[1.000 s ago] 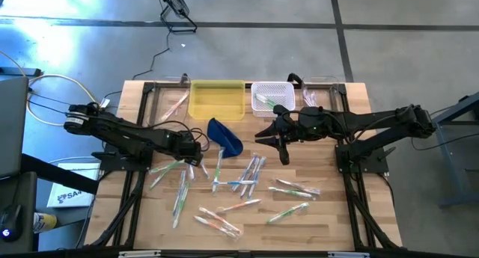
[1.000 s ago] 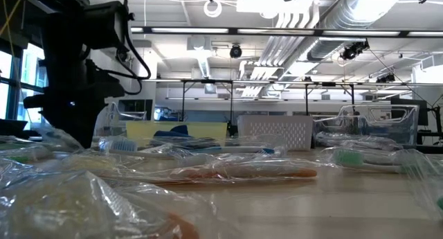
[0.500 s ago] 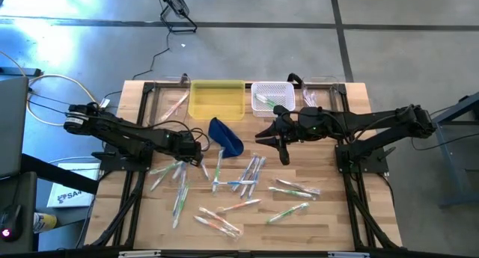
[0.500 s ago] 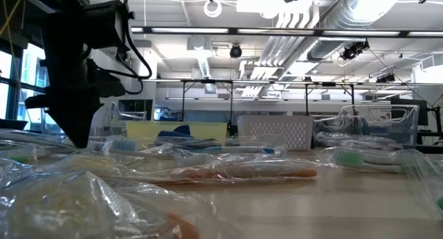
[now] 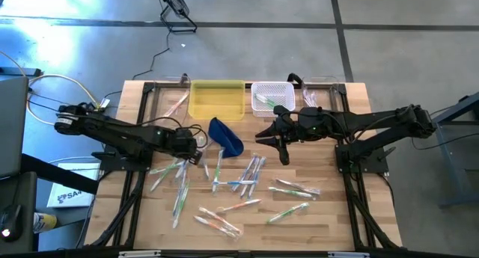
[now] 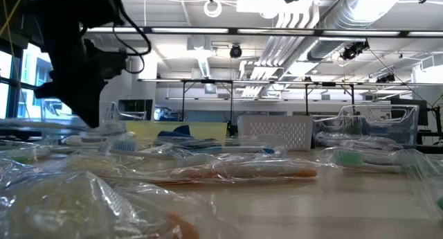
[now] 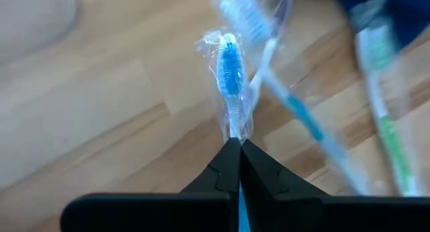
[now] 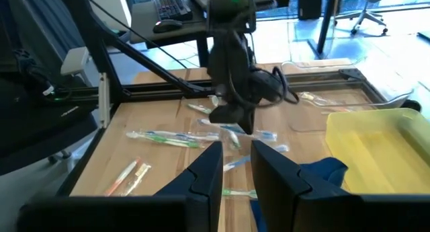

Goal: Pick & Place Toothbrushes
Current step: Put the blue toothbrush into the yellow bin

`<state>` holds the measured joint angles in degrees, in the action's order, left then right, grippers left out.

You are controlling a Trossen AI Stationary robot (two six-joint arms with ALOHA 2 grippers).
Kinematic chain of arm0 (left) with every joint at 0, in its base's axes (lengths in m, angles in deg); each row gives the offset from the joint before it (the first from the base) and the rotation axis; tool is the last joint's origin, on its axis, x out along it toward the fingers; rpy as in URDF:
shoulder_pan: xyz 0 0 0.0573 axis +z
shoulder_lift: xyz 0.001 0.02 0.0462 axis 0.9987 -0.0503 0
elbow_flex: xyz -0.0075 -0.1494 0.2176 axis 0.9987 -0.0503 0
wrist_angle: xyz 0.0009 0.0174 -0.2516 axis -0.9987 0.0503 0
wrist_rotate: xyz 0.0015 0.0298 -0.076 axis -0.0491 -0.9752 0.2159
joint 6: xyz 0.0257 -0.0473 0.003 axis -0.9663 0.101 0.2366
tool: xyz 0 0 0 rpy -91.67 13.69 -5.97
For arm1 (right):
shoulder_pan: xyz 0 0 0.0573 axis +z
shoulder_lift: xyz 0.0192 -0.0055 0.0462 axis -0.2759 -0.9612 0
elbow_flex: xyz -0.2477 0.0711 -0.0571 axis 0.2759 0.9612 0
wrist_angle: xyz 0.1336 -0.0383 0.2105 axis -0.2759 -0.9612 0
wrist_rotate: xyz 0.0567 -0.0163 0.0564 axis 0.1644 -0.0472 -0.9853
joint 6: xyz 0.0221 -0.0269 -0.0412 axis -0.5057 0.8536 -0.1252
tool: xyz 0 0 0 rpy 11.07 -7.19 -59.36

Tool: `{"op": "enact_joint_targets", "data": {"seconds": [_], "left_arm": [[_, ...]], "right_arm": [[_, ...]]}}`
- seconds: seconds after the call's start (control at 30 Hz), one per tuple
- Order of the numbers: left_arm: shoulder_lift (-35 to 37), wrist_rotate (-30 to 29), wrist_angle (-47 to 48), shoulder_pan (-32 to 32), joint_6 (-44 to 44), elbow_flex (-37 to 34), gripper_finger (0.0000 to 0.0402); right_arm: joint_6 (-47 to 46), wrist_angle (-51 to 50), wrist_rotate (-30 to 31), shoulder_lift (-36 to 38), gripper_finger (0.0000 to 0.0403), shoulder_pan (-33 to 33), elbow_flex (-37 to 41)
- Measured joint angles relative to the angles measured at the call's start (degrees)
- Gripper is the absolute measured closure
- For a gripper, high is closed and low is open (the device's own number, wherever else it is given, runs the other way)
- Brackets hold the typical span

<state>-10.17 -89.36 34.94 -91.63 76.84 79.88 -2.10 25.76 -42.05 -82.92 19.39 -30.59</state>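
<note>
Several toothbrushes (image 5: 247,176) in clear wrappers lie scattered on the wooden table (image 5: 329,213). My left gripper (image 5: 197,152) is at the left of the heap, next to the dark blue pouch (image 5: 225,136), and is shut on a blue-headed toothbrush (image 7: 230,64) in its wrapper. In the low view the left gripper (image 6: 86,121) hangs just above the table. My right gripper (image 5: 282,155) hovers high over the middle of the table. Its fingers (image 8: 208,166) are apart with nothing between them. My left gripper pinches the blue toothbrush's wrapped neck (image 7: 235,128), just below the bristle head, between its two fingertips. The fingers slant steeply down from the table's left side and lie along the brush. The head sticks out past the tips, above the table; the handle end is hidden by the fingers.
Along the far edge stand a yellow tray (image 5: 217,99), a white basket (image 5: 272,96) holding a green toothbrush, and clear containers (image 5: 171,101) at the two far corners. More wrapped toothbrushes (image 7: 383,118) lie close beside the held one.
My left gripper has risen from the table, with the arm drawing back a little toward the table's left edge. The right arm has kept still.
</note>
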Motion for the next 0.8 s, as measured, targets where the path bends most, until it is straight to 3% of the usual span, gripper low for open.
{"op": "enact_joint_targets", "data": {"seconds": [0.37,0.8], "left_arm": [[12.4,-9.2,-7.0,0.0,-11.0,0.1,0.0401],[19.0,-11.4,-42.9,0.4,-49.5,0.1,0.0401]], "right_arm": [[0.0,0.0,2.0,0.0,0.0332,0.0,0.0],[-3.7,0.0,2.0,0.0,0.0332,0.0,0.0]]}}
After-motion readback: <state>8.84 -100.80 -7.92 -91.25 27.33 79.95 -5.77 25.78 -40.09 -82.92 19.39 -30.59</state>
